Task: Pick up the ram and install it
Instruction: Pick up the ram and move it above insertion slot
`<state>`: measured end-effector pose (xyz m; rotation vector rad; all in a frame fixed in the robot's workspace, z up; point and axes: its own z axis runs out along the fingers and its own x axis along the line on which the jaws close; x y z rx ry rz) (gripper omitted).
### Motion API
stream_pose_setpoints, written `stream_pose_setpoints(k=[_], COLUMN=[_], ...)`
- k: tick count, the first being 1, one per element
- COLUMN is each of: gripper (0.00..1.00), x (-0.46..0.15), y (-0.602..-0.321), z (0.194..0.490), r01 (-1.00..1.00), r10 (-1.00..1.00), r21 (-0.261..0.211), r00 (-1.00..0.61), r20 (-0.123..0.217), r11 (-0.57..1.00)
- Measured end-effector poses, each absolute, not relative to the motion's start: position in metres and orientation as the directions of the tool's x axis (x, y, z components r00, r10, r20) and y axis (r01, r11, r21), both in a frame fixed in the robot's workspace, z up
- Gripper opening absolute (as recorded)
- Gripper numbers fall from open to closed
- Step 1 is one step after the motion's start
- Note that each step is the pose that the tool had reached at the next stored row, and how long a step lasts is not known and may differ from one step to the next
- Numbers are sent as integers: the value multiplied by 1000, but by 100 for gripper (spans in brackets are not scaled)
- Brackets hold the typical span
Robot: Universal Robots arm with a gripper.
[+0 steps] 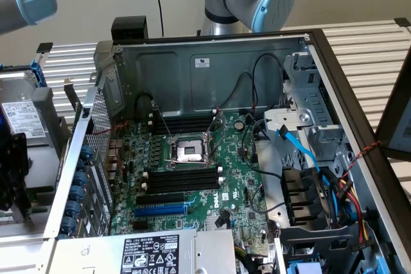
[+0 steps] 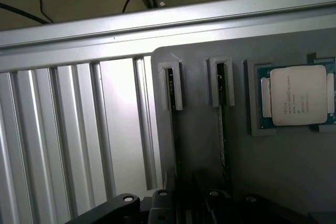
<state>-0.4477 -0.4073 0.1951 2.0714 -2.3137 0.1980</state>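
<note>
Two thin ram sticks stand on edge in a grey slotted holder in the wrist view, one ram stick nearer the ribbed table and a second stick beside it. My gripper hangs close over the near end of the first stick; its dark body crosses the view's edge. In the exterior view the open computer case shows the green motherboard with black memory slots on both sides of the CPU socket.
A processor chip lies in a recess of the same grey holder. The ribbed aluminium table runs beside it. Inside the case lie a blue expansion slot, a blue cable and a drive cage.
</note>
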Motion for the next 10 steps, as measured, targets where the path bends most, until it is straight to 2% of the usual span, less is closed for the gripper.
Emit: stream_pose_setpoints(k=[1,2,8,10], gripper=[25,18,18,14], x=[-448,-448,-448,-448], y=[-407,-407,-407,-407], z=[195,195,195,195], r01=[-992,-992,-992,-992], r10=[-988,-988,-988,-988], r21=[-75,-75,-75,-75], r00=[-114,-114,-114,-114], r20=[107,107,106,107], r11=[106,106,106,106])
